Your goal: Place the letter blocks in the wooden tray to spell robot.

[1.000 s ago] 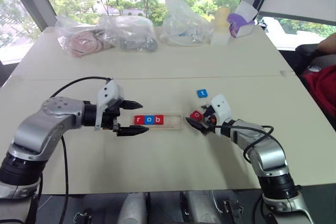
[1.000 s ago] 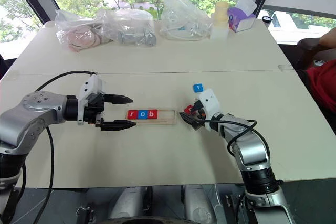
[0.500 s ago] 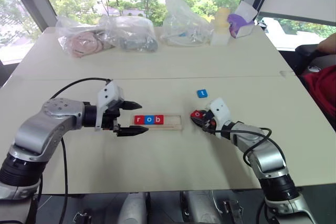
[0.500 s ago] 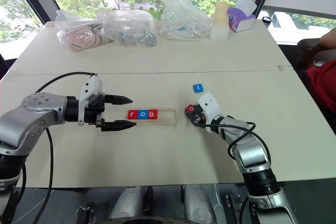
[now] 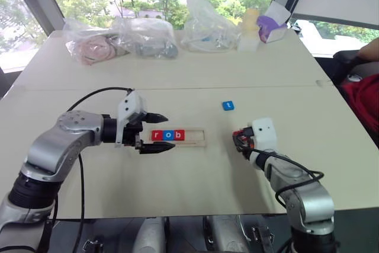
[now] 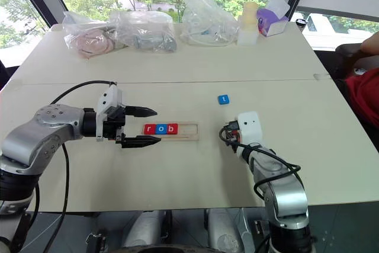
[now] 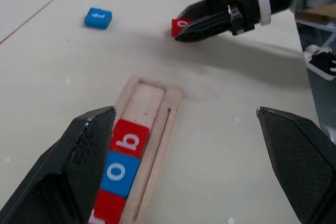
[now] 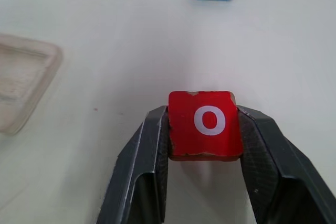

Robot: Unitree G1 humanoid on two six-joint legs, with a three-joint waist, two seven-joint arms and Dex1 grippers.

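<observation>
On the pale table, seen from the head camera, the wooden tray (image 5: 177, 137) lies near the middle with three tiles in its left part spelling r, o, b; two slots at its right end are bare. The left gripper (image 5: 156, 133) sits at the tray's nine o'clock, fingers spread wide and holding nothing. At the tray's three o'clock, a little apart from it, the right gripper (image 5: 238, 141) is closed on the red o tile (image 5: 237, 133). The blue t tile (image 5: 228, 105) lies loose at about one o'clock from the tray, well apart from both grippers.

From the left wrist, the tray's bare end points toward the red tile pinched in the other gripper's tips.

From the right wrist, the two fingers (image 8: 142, 166) press the tile's opposite side edges, letter facing up, tray corner at ten o'clock.

Such a tile looks light, stiff and smooth-sided, so I judge it could twist or slip in a pinch; gripping mid-edge on both sides, as here, seems the safest hold.
</observation>
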